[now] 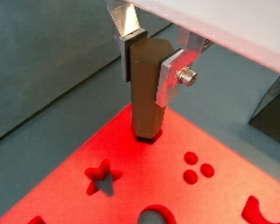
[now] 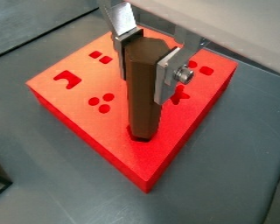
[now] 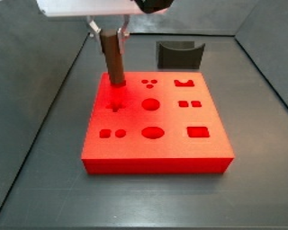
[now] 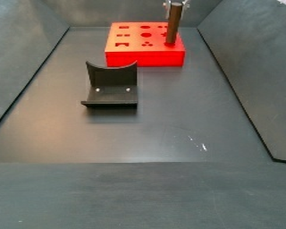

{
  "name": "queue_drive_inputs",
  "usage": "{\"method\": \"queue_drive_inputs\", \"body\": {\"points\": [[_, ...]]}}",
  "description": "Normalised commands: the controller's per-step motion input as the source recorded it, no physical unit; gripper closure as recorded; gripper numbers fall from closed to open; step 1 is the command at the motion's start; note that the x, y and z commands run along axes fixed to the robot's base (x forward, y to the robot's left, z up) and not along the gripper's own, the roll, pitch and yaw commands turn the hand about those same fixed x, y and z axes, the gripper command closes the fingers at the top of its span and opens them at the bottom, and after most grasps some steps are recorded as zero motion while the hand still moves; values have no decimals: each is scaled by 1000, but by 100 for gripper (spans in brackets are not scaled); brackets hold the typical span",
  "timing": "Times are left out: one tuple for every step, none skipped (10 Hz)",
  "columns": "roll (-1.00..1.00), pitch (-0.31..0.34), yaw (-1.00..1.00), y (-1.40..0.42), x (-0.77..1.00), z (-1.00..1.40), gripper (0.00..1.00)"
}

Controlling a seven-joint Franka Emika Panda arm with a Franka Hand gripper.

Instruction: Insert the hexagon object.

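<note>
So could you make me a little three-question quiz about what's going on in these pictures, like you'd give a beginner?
1. True or false: the gripper is closed on the brown peg.
2. Multiple choice: where is the peg's lower end? A) lying on the grey floor; B) at the top of the red block, near a corner; C) inside the dark curved holder.
3. Fill in: the peg is held ______ (upright / flat).

Key
1. True: in both wrist views the silver fingers press the peg's sides.
2. B: its tip meets the block's top, and the pictures cannot settle how deep it sits.
3. Upright.
</note>
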Motion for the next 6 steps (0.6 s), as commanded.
{"method": "queue_drive_inputs", "body": {"points": [[120,-99,0,-20,-214,-223,100],[117,-133,0,0,0,-206,100],[133,-153,0,0,0,-240,100],[114,-154,0,0,54,-214,100],[99,-167,11,0,120,-203,100],[107,-171,20,0,137,-214,100]]}}
